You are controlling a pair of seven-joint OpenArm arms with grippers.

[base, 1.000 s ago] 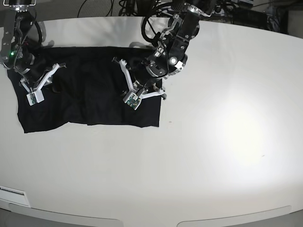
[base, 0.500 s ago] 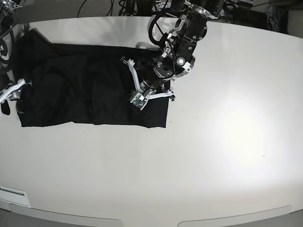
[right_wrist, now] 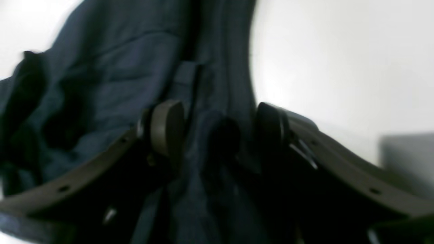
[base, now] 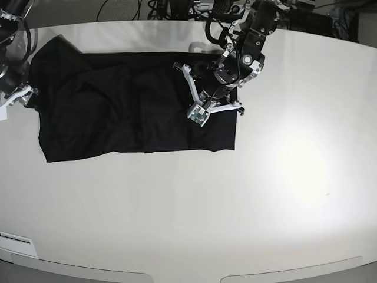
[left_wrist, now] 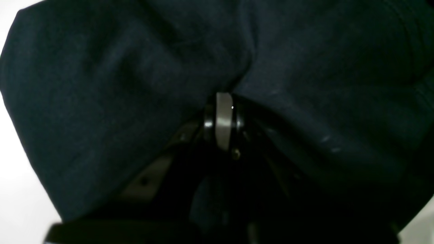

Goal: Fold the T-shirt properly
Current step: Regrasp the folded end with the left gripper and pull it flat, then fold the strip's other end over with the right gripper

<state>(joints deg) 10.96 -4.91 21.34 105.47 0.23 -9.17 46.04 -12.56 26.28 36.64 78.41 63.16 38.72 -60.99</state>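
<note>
The black T-shirt (base: 118,112) lies spread across the far left of the white table (base: 265,194) — the left gripper (base: 207,107) pinches cloth at its right edge, the right gripper (right_wrist: 217,132), at the left edge, has cloth bunched between parted fingers

The black T-shirt (base: 129,115) lies spread wide and rumpled across the far left part of the bench (base: 265,194), its left end bunched, its lower edge uneven.
</note>
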